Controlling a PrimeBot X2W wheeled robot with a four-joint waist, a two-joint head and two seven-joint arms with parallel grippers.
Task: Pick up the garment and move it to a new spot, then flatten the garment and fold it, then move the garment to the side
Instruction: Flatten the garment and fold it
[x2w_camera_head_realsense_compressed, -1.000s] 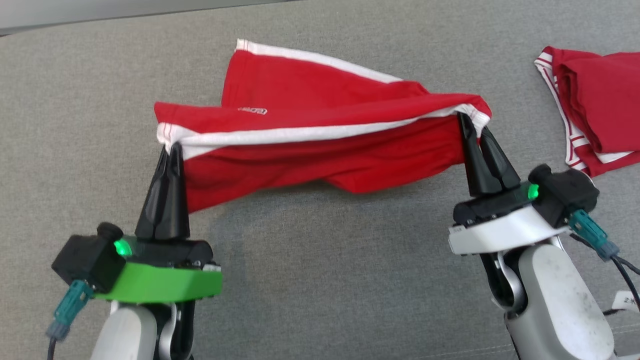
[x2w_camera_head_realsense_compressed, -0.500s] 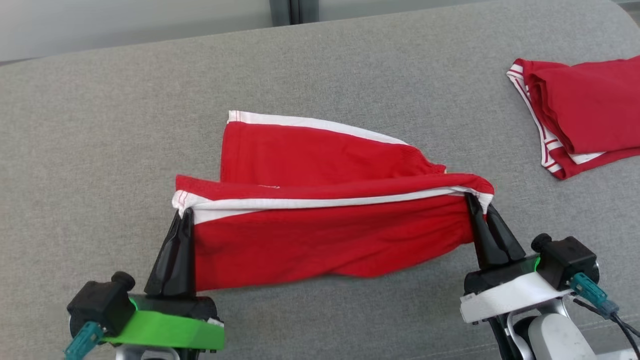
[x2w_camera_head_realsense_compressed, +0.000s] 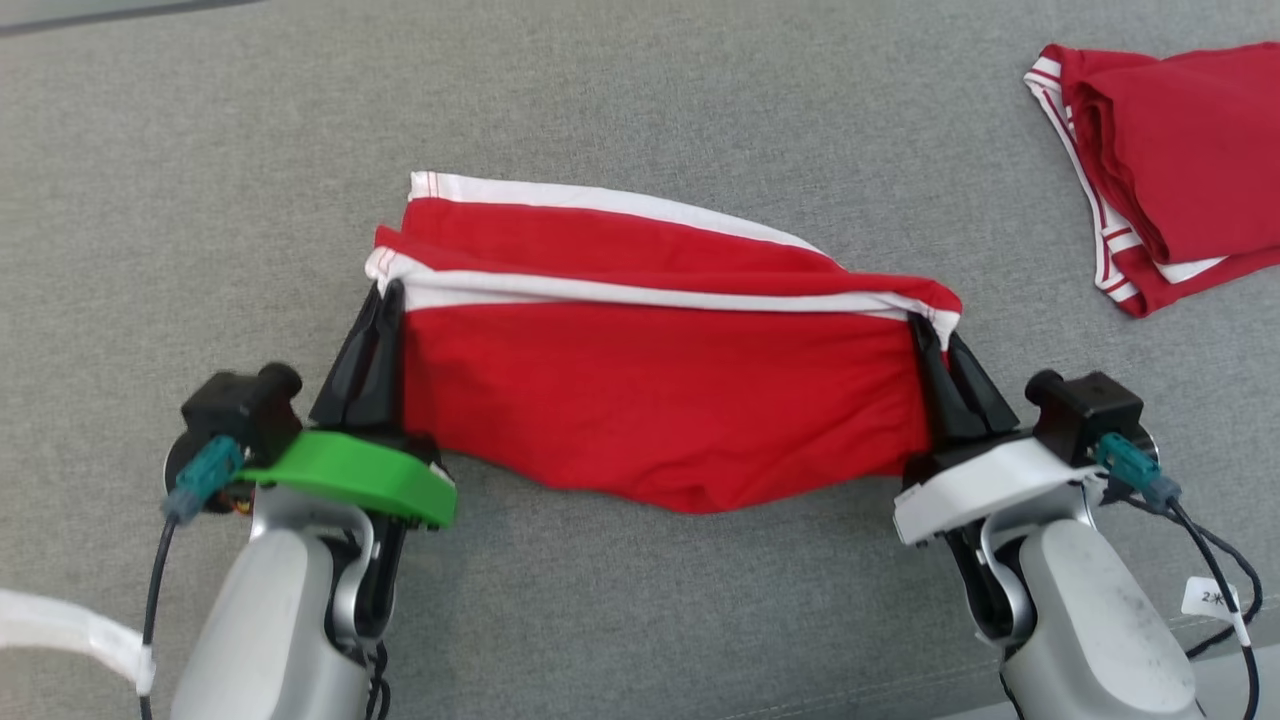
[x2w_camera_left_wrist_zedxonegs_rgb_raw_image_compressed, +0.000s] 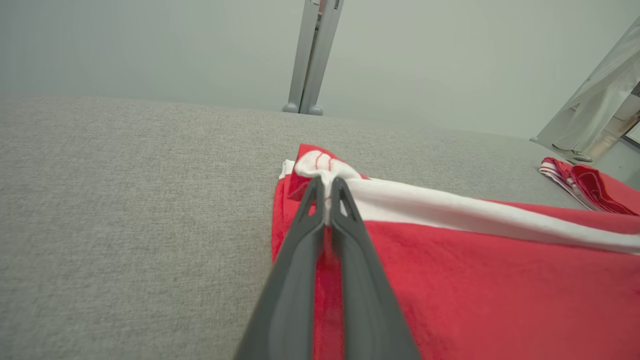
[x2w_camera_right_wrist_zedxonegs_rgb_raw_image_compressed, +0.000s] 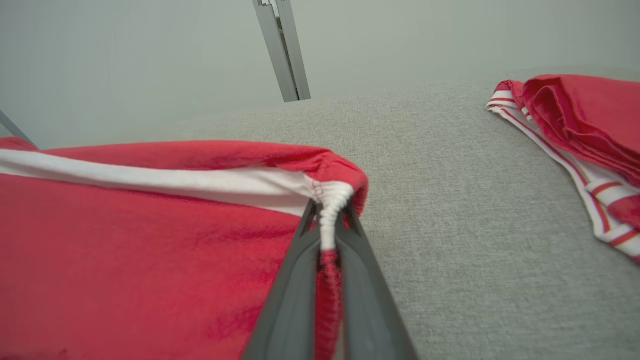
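The garment (x2w_camera_head_realsense_compressed: 660, 400) is a pair of red shorts with white stripes, stretched between my two grippers over the grey cushion. My left gripper (x2w_camera_head_realsense_compressed: 385, 295) is shut on its left end, pinching the white band (x2w_camera_left_wrist_zedxonegs_rgb_raw_image_compressed: 325, 172). My right gripper (x2w_camera_head_realsense_compressed: 925, 330) is shut on the right end at the gathered white waistband (x2w_camera_right_wrist_zedxonegs_rgb_raw_image_compressed: 332, 200). The held edge is being folded away from me over the lower layer, whose white-trimmed far edge (x2w_camera_head_realsense_compressed: 600, 198) lies on the cushion. The red cloth (x2w_camera_right_wrist_zedxonegs_rgb_raw_image_compressed: 125, 240) sags between the grips.
A second red garment (x2w_camera_head_realsense_compressed: 1170, 170) with white stripes lies folded at the far right of the grey surface (x2w_camera_head_realsense_compressed: 200, 200), also seen in the right wrist view (x2w_camera_right_wrist_zedxonegs_rgb_raw_image_compressed: 580, 130). A metal post (x2w_camera_left_wrist_zedxonegs_rgb_raw_image_compressed: 312, 55) stands behind the cushion. A white strap (x2w_camera_head_realsense_compressed: 70, 630) lies at the lower left.
Both grippers have carried the held edge toward the far side, so the fold now covers most of the lower layer. The head camera also shifted between frames.
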